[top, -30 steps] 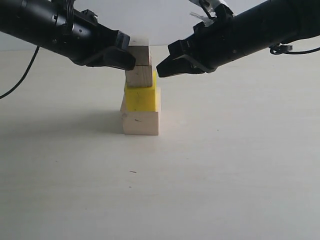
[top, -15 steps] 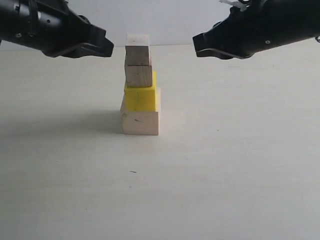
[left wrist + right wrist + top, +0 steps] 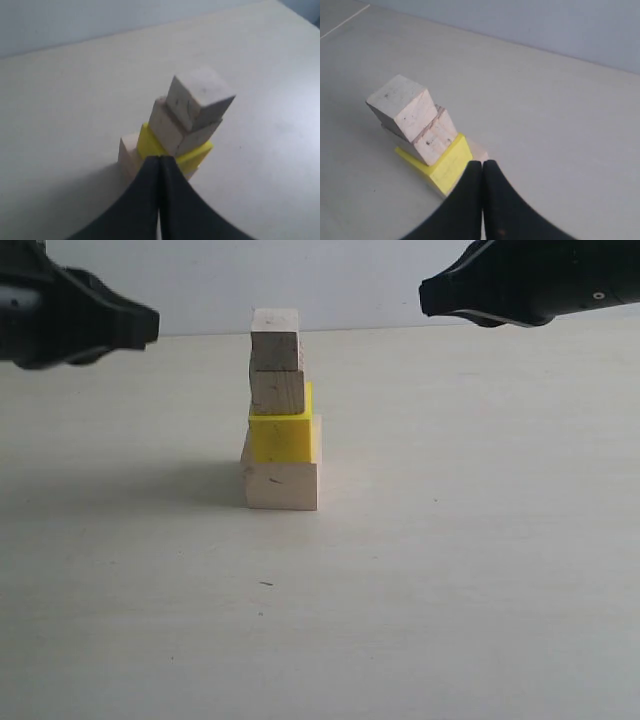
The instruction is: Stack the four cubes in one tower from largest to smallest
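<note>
Left claw, exterior view: your left gripper (image 3: 150, 325) has its jaws pressed together and grips nothing.
Right claw, exterior view: your right gripper (image 3: 428, 295) is closed up too, and empty.
Tower, exterior view: the tower (image 3: 281, 410) stands between your two claws, well apart from both. The largest wooden cube (image 3: 282, 486) sits on the table (image 3: 450, 590). Above it come the yellow cube (image 3: 284, 437), the medium wooden cube (image 3: 278, 391) and the smallest wooden cube (image 3: 276, 340). The top cube is about level with your left claw's tip and a little below your right one's.
Left claw, left wrist view: the fingers (image 3: 145, 195) meet in one tight seam with nothing between them.
Tower, left wrist view: it rises just beyond the fingertips, which hide part of the two lower cubes.
Right claw, right wrist view: the fingers (image 3: 500, 200) are again tight together and bare.
Tower, right wrist view: it stands ahead of the tips and off to one side. You see only a sliver of the bottom cube.
</note>
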`<action>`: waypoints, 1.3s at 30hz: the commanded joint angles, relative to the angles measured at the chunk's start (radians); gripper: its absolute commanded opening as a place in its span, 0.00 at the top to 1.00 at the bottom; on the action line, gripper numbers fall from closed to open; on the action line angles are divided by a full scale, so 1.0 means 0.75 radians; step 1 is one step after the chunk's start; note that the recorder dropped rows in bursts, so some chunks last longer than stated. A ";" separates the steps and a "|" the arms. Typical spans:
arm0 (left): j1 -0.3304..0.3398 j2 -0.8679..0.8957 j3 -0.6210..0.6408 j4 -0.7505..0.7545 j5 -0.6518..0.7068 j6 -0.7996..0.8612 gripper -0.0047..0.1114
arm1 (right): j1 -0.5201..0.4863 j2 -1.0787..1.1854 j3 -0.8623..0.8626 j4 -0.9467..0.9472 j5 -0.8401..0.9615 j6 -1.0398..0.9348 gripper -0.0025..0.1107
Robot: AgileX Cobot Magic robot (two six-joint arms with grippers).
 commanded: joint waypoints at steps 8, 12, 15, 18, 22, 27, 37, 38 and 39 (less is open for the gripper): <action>-0.004 0.037 0.157 -0.129 0.126 0.041 0.96 | -0.002 0.074 0.008 -0.040 0.015 0.020 0.98; -0.004 0.100 0.157 -0.230 0.175 0.092 0.96 | -0.002 0.083 0.008 -0.040 0.015 0.020 0.98; -0.004 0.168 0.157 -0.336 0.214 0.182 0.96 | -0.002 0.093 0.008 -0.040 0.018 0.020 0.98; -0.004 0.242 0.157 -0.462 0.257 0.274 0.96 | -0.002 0.100 0.008 -0.040 0.017 0.020 0.98; -0.004 0.326 0.155 -0.648 0.348 0.438 0.96 | -0.002 0.100 0.008 -0.040 0.020 0.020 0.98; -0.004 0.428 0.142 -0.800 0.355 0.572 0.96 | -0.002 0.100 0.008 -0.040 0.023 0.023 0.98; 0.028 0.638 -0.006 -0.800 0.309 0.592 0.96 | -0.002 0.100 0.008 -0.040 0.057 0.023 0.98; 0.039 0.655 -0.016 -0.800 0.309 0.592 0.96 | -0.002 0.100 0.008 -0.040 0.057 0.023 0.98; 0.050 0.670 -0.025 -0.797 0.317 0.592 0.96 | -0.002 0.100 0.008 -0.040 0.057 0.023 0.98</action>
